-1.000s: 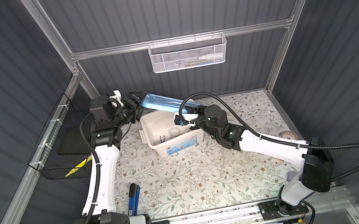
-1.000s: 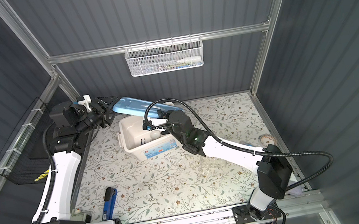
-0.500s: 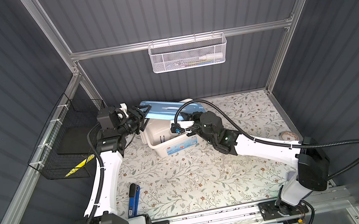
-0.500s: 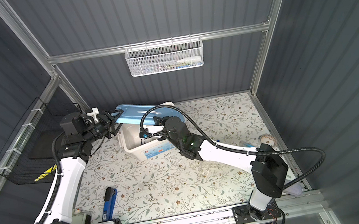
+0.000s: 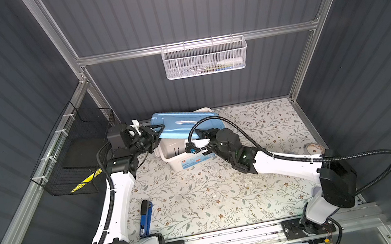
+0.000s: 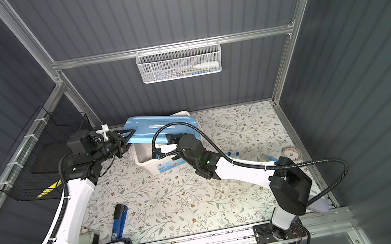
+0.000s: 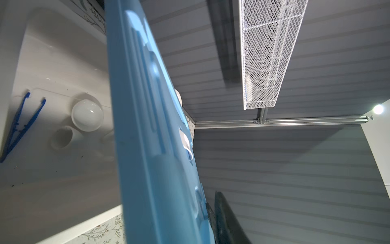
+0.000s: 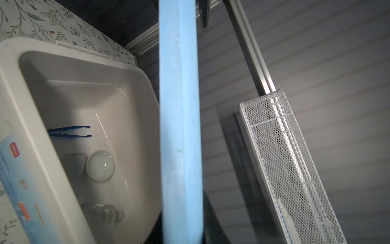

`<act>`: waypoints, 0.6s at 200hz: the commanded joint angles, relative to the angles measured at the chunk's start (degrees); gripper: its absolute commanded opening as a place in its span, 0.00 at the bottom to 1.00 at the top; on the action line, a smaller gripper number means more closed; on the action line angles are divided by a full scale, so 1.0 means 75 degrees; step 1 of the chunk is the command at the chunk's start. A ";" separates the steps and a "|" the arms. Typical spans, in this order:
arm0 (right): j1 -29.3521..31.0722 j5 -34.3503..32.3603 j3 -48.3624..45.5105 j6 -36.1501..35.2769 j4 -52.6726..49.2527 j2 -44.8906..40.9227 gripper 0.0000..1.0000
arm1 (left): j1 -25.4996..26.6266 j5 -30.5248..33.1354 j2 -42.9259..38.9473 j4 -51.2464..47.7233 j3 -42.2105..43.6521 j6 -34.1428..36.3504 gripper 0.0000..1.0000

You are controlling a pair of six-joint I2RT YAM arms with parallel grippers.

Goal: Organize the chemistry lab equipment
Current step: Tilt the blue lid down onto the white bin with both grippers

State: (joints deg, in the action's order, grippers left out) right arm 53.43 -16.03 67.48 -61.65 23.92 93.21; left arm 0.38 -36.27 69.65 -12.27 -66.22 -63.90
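In both top views the blue lid [image 5: 176, 127] [image 6: 150, 128] hangs tilted over the back of the white bin [image 5: 182, 165]. My left gripper [image 5: 160, 131] [image 6: 131, 136] is closing on its left edge, one finger [image 7: 225, 221] pressing its top face. My right gripper [image 5: 200, 134] [image 6: 172, 139] clamps its near edge, a finger [image 8: 213, 221] on each side. Inside the bin lie blue tweezers [image 7: 21, 124] [image 8: 69, 131], a white dish [image 7: 87, 115] [image 8: 100, 165], a second white dish [image 7: 63, 137] and a small clear flask [image 8: 105, 212]. Two blue-capped test tubes [image 6: 232, 154] lie on the mat by my right arm.
A white mesh basket [image 5: 205, 57] hangs on the back wall and a black wire basket [image 5: 77, 152] on the left wall. A blue and black tool [image 5: 145, 216] lies at the front left. A small patterned round thing [image 6: 292, 152] sits at the far right.
The lid has come down from a steep raised tilt to lie low over the bin. Both arms dropped with it, and my left jaws have narrowed onto its edge.
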 commanded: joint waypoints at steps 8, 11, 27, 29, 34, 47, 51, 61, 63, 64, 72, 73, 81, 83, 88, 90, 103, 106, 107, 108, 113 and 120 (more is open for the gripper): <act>0.0095 0.0107 -0.0181 0.0527 -0.0084 0.0100 0.32 | -0.0051 -0.0018 -0.0364 0.0200 0.0469 0.0077 0.28; 0.0095 0.0116 -0.0196 0.0548 -0.0093 0.0102 0.34 | -0.0054 -0.0011 -0.0400 0.0216 0.0518 0.0077 0.28; 0.0095 0.0086 -0.0189 0.0664 -0.0260 0.0151 0.40 | -0.0051 0.0066 -0.0572 0.0431 0.0798 0.0053 0.25; 0.0095 0.0087 -0.0177 0.0685 -0.0286 0.0151 0.41 | -0.0057 0.0067 -0.0592 0.0480 0.0839 0.0046 0.24; 0.0094 0.0052 -0.0160 0.0717 -0.0343 0.0178 0.42 | -0.0051 0.0083 -0.0640 0.0587 0.0931 0.0039 0.24; 0.0092 -0.0040 -0.0114 0.0782 -0.0417 0.0245 0.46 | -0.0063 0.0159 -0.0759 0.0749 0.1141 -0.0017 0.23; 0.0095 -0.0049 -0.0093 0.0800 -0.0434 0.0259 0.46 | -0.0060 0.0180 -0.0790 0.0804 0.1206 -0.0026 0.23; 0.0096 -0.0098 -0.0047 0.0802 -0.0481 0.0293 0.47 | -0.0063 0.0189 -0.0865 0.1015 0.1364 -0.0035 0.22; 0.0095 -0.0100 -0.0039 0.0808 -0.0491 0.0294 0.47 | -0.0063 0.0194 -0.0870 0.1053 0.1396 -0.0035 0.22; 0.0095 -0.0106 -0.0036 0.0805 -0.0499 0.0297 0.48 | -0.0063 0.0195 -0.0889 0.1075 0.1415 -0.0035 0.22; 0.0095 -0.0148 0.0007 0.0833 -0.0543 0.0288 0.50 | -0.0063 0.0223 -0.0971 0.1214 0.1547 -0.0072 0.21; 0.0095 -0.0142 0.0016 0.0841 -0.0548 0.0288 0.51 | -0.0063 0.0233 -0.0980 0.1232 0.1567 -0.0071 0.21; 0.0095 -0.0222 0.0082 0.0917 -0.0613 0.0276 0.57 | -0.0063 0.0312 -0.1079 0.1294 0.1681 -0.0078 0.21; 0.0095 -0.0236 0.0101 0.0930 -0.0641 0.0278 0.59 | -0.0063 0.0333 -0.1100 0.1305 0.1698 -0.0078 0.21; 0.0095 -0.0266 0.0137 0.0957 -0.0711 0.0274 0.62 | -0.0063 0.0379 -0.1141 0.1306 0.1752 -0.0071 0.21; 0.0095 -0.0265 0.0141 0.0969 -0.0733 0.0269 0.63 | -0.0063 0.0411 -0.1159 0.1308 0.1783 -0.0076 0.21; 0.0082 -0.0279 0.0209 0.1037 -0.0990 0.0242 0.68 | -0.0063 0.0491 -0.1250 0.1403 0.1913 -0.0105 0.20; 0.0084 -0.0284 0.0216 0.1070 -0.1047 0.0230 0.69 | -0.0063 0.0499 -0.1256 0.1439 0.1953 -0.0115 0.20; 0.0084 -0.0286 0.0220 0.1082 -0.1064 0.0223 0.69 | -0.0063 0.0506 -0.1258 0.1455 0.1969 -0.0122 0.20; 0.0083 -0.0287 0.0217 0.1100 -0.1084 0.0220 0.69 | -0.0063 0.0515 -0.1270 0.1481 0.1983 -0.0143 0.20; 0.0072 -0.0278 0.0224 0.1172 -0.1180 0.0190 0.72 | -0.0062 0.0534 -0.1283 0.1607 0.2065 -0.0198 0.20; 0.0054 -0.0251 0.0230 0.1292 -0.1327 0.0149 0.77 | -0.0063 0.0557 -0.1325 0.1864 0.2207 -0.0312 0.19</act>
State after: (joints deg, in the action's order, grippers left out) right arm 54.00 -16.97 67.42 -55.02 17.69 95.42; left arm 0.32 -34.06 61.45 -3.90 -52.16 -65.32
